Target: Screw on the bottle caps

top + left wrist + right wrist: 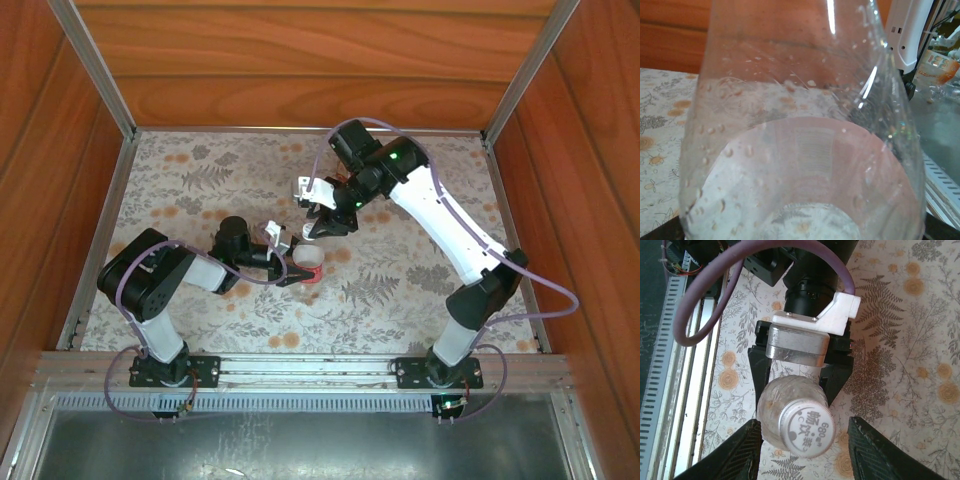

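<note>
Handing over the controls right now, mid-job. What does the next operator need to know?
Left hand: shut on the labelled bottle, gripping its body.
Right hand: open above the bottle, one finger on either side of the cap, not touching it.
Done: the cap sits on the bottle's neck. I cannot tell how far it is threaded.
Left: close on the cap and twist it tight, then do whatever capping remains.

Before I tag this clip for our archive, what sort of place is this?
Probably a boxed-in robot test cell: wood-panel walls on three sides, an aluminium rail across the near edge, and a fern-print cloth as the work surface.
</note>
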